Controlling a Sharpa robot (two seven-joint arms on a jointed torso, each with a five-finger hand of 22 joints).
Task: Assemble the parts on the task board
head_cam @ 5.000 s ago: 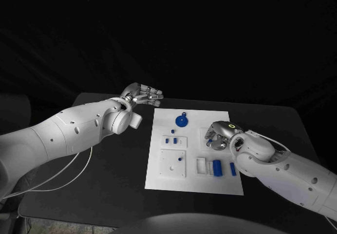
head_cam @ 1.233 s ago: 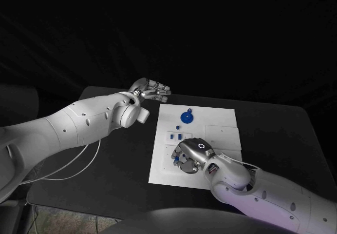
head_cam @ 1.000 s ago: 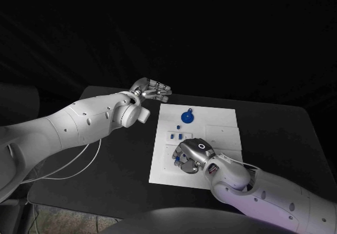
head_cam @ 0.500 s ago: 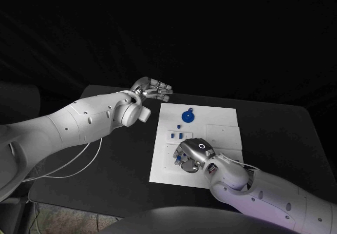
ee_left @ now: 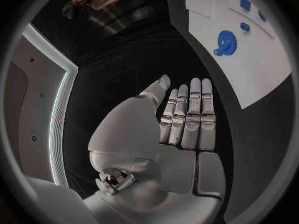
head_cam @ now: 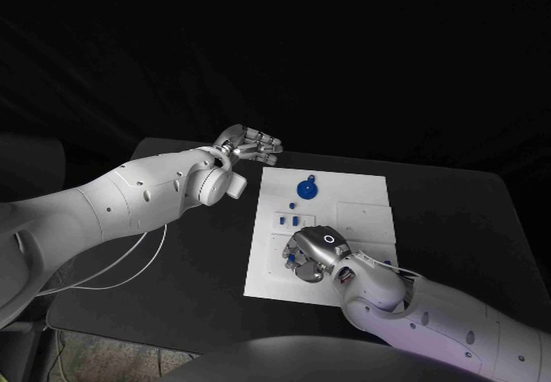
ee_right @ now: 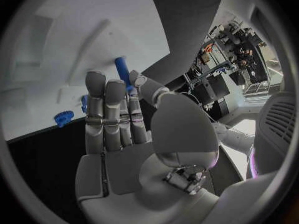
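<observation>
The white task board [head_cam: 361, 191] lies in the middle of the black table. A blue gear [head_cam: 306, 189] sits at its far end, and small blue parts [head_cam: 294, 218] stand in a block near the middle. My right hand [head_cam: 312, 255] hovers low over the board's near left part. In the right wrist view, that right hand [ee_right: 124, 134] pinches a blue peg [ee_right: 122, 67] between thumb and a finger above the board [ee_right: 74, 25]. My left hand [head_cam: 247, 147] is raised past the board's far left corner, fingers straight, holding nothing. The left wrist view shows this left hand [ee_left: 181, 129] and the gear [ee_left: 225, 40].
Bare black table [head_cam: 459, 215] stretches to the right of the board and to its left [head_cam: 195, 255]. A white cable [head_cam: 127, 270] hangs under my left arm over the table's left side.
Since five seconds ago my right hand has come from the board's right side to its near left part. Over the last second both hands have hardly moved.
</observation>
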